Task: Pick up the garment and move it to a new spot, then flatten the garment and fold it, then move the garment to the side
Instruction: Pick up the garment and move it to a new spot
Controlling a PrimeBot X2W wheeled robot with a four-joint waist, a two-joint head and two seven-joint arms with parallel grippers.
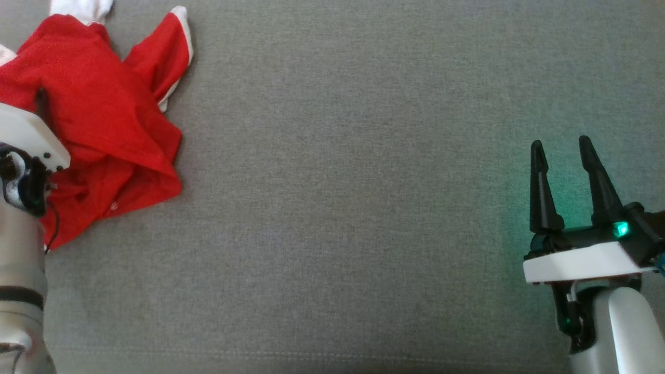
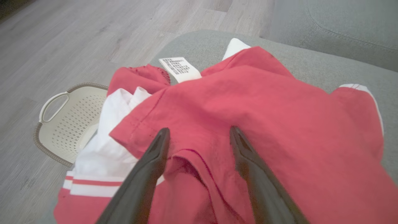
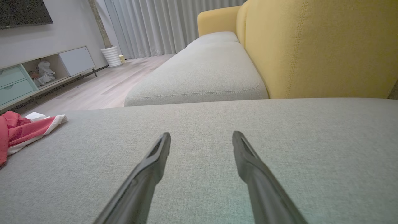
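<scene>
The garment (image 1: 98, 119) is red with white trim and lies crumpled at the far left of the grey cushion (image 1: 343, 208). In the left wrist view the garment (image 2: 248, 124) lies close under my left gripper (image 2: 199, 133), whose two dark fingers stand open just above a red fold, holding nothing. A white care label (image 2: 180, 69) shows near its far edge. My right gripper (image 1: 561, 148) is open at the lower right, far from the cloth. In the right wrist view my right gripper (image 3: 200, 138) hovers over bare cushion, with the garment (image 3: 21, 130) at the left edge.
A pale perforated basket (image 2: 67, 119) stands on the wooden floor (image 2: 93, 37) beyond the cushion's edge, by the garment. A yellow sofa back (image 3: 311, 46) rises behind another grey seat cushion (image 3: 205, 71). A low TV cabinet (image 3: 40, 71) stands by the wall.
</scene>
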